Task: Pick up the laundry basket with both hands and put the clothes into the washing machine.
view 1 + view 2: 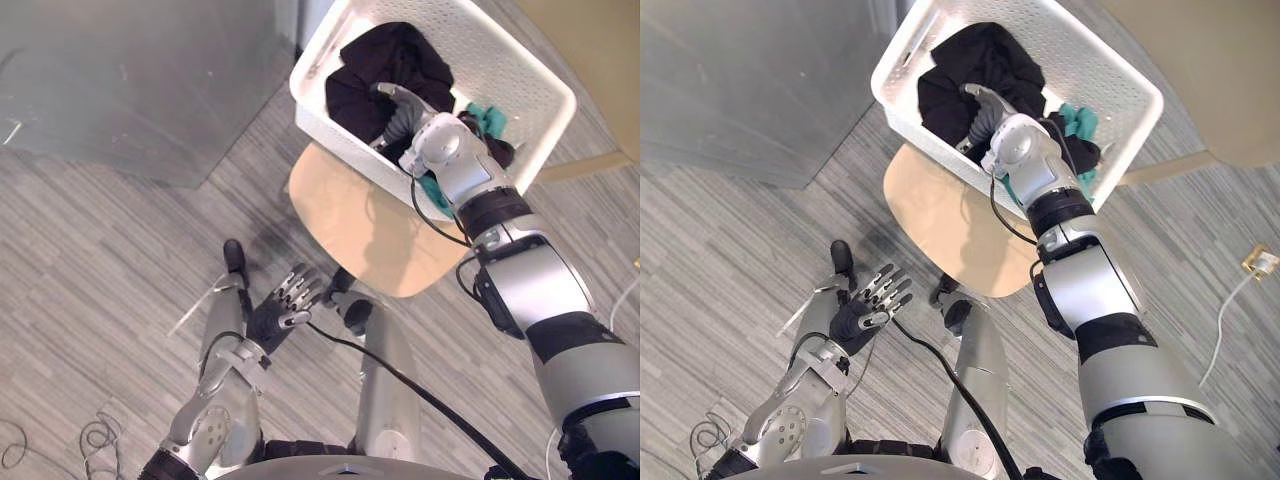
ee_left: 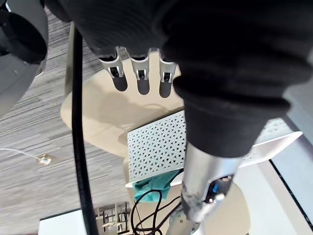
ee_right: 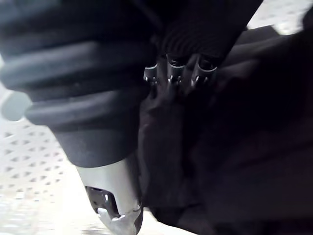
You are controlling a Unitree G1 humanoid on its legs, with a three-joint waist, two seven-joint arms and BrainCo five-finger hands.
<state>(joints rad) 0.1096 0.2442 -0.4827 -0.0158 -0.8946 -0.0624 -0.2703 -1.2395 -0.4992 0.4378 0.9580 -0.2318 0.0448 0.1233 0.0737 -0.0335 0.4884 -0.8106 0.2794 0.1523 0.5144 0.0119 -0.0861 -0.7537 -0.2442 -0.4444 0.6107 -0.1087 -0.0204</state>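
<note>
Grey plank floor (image 1: 100,250) lies open around a round wooden tabletop (image 1: 350,210), whose far side carries the white laundry basket (image 1: 510,60) holding a black garment (image 1: 390,60) and teal cloth (image 1: 490,120). The right hand (image 1: 405,112) digs into the black garment, its grip unreadable. The left hand (image 1: 280,310) hangs low, fingers straight, well apart from the basket. Lifting looks not yet begun; the right hand needs a sure grip on the black garment for that.

Clothes (image 1: 385,70) in basket (image 1: 525,85), basket on round table (image 1: 350,215), right hand (image 1: 400,120) among clothes

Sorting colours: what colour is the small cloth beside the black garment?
The cloth is teal; right eye view shows it best.
</note>
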